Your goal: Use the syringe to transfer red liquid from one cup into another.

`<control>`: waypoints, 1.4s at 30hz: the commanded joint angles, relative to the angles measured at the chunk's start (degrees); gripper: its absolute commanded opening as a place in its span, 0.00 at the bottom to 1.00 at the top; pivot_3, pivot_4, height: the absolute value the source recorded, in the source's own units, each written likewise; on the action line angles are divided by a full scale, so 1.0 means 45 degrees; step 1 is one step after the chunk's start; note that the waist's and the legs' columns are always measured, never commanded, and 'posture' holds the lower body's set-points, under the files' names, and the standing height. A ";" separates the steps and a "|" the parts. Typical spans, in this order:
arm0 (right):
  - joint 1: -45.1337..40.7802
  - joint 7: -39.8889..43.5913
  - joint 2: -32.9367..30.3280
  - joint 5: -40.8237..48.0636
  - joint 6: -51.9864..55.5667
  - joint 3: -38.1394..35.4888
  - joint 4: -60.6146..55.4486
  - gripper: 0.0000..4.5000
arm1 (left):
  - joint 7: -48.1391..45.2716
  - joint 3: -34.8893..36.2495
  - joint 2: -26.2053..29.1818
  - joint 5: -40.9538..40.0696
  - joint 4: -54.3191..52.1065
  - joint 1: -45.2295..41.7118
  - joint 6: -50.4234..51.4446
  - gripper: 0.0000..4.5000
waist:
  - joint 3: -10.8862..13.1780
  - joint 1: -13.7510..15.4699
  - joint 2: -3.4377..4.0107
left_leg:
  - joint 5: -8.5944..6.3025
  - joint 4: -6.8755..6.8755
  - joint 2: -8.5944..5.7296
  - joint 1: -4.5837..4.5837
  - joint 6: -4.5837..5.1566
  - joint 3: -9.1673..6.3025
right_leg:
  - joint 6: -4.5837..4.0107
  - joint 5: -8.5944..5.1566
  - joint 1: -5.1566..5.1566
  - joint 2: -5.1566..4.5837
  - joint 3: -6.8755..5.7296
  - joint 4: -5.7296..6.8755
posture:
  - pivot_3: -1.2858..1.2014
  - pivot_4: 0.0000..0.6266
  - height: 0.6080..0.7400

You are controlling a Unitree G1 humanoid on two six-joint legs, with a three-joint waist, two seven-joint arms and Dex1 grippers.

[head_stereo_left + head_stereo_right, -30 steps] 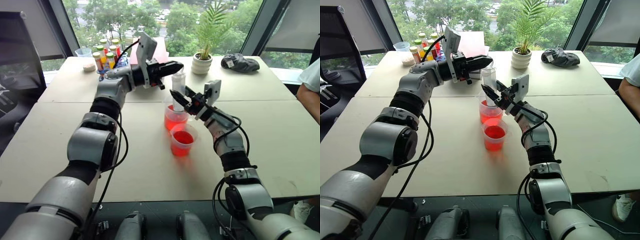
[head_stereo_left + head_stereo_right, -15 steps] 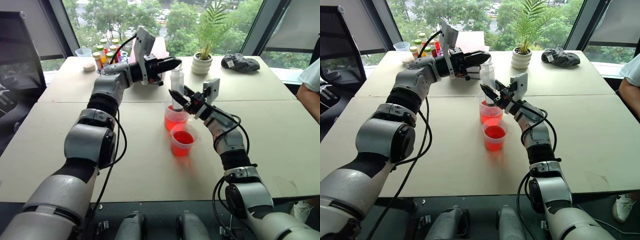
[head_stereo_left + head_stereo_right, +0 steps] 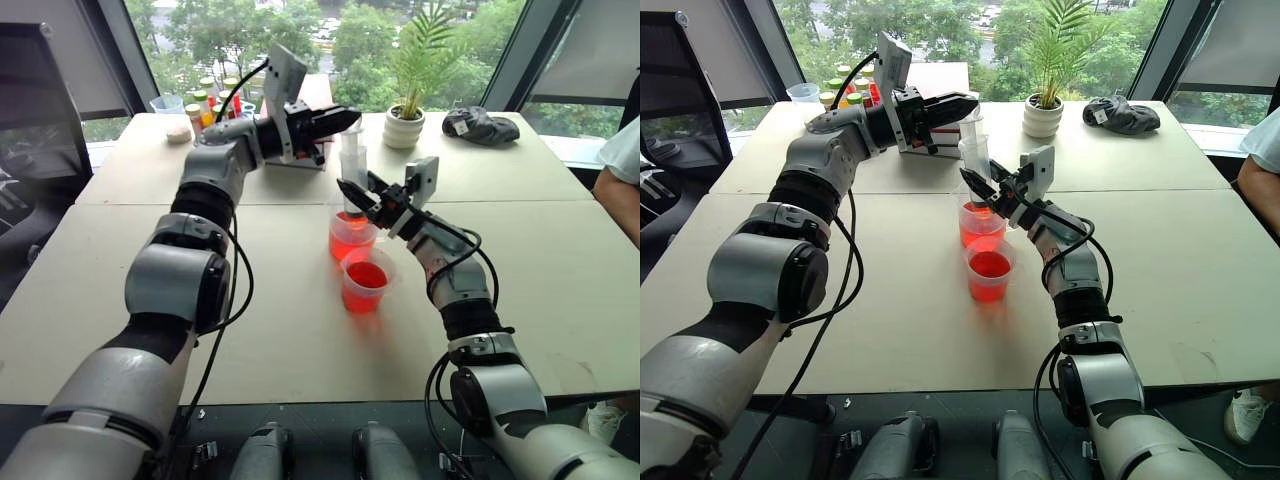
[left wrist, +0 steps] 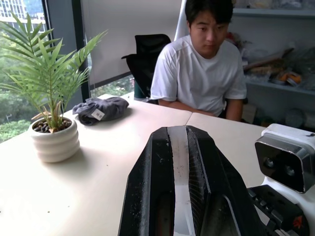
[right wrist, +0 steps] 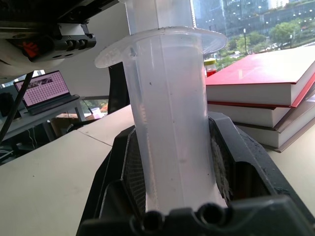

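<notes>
Right gripper [image 3: 352, 192] pinches the syringe [image 3: 354, 165] barrel upright, tip in the measuring cup [image 3: 350, 236] of red liquid [image 3: 347, 245]. Left gripper [image 3: 343, 120], jaws pressed together, sits at the plunger top. Risk: an off-axis pull tilts the barrel, tips the measuring cup or knocks the short cup [image 3: 365, 281] just beside it.

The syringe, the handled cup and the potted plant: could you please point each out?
syringe [image 5: 170, 123]: right wrist view, mid barrel.
cup [image 3: 352, 236]: left eye view, red lower wall.
plant [image 4: 55, 142]: left wrist view, white pot.

Syringe [image 3: 352, 175] upright in cup [image 3: 350, 237], seemingly behind smaller cup [image 3: 366, 281].
</notes>
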 commanded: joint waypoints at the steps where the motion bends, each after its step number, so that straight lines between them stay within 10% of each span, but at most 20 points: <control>1: 0.0343 0.0325 -0.0114 -0.0269 0.0269 0.0380 -0.0005 0.32 | 0.0642 0.0880 0.0770 -0.0283 -0.0728 -0.1102 -0.0784 0.01 | 0.0000 0.0001 0.0000 | 0.0000 0.0000 0.0000 0.0000 0.0000 -0.0001 | 0.0000 0.0000 0.0000 0.0000 0.0000 0.0001 | 0.52 0.24 1.00; 3: 0.0339 0.0304 -0.0104 -0.0237 0.0301 0.0374 -0.0162 0.32 | 0.0530 0.0847 0.0723 -0.0289 -0.0831 -0.0968 -0.0653 0.01 | 0.0000 0.0000 0.0000 | 0.0000 0.0000 0.0000 0.0000 0.0000 -0.0001 | 0.0000 0.0000 0.0000 0.0000 0.0000 0.0001 | 0.52 0.24 1.00; 12: -0.0118 -0.0084 -0.0114 -0.0028 0.0456 0.0121 -0.0726 0.32 | -0.1173 0.0472 0.0670 -0.0475 -0.2459 0.0258 0.0887 0.97 | 0.0001 0.0002 -0.0002 | 0.0001 0.0000 0.0008 0.0016 -0.0003 0.0000 | -0.0001 0.0000 0.0008 0.0009 0.0006 0.0003 | 0.52 0.24 1.00; 30: -0.0541 -0.1731 -0.0967 0.1848 0.3262 -0.1114 -0.6046 0.32 | -0.1178 0.0759 0.1810 -0.2214 -0.7720 0.3351 0.4941 0.99 | 0.0004 0.0060 0.0003 | 0.0000 -0.0010 0.0010 0.0023 -0.0004 -0.0007 | -0.0001 0.0000 0.0014 -0.0002 0.0015 0.0018 | 0.52 0.24 1.00; 42: 0.4742 -0.3180 -0.1198 0.2660 0.4911 -0.0757 -1.1836 0.32 | -0.1696 0.0321 0.1959 -0.3389 -0.9737 0.3901 0.7071 0.99 | 0.0002 0.0047 -0.0001 | 0.0000 0.0002 0.0003 0.0027 -0.0002 -0.0002 | -0.0004 -0.0002 0.0018 -0.0006 0.0021 -0.0001 | 0.52 0.24 1.00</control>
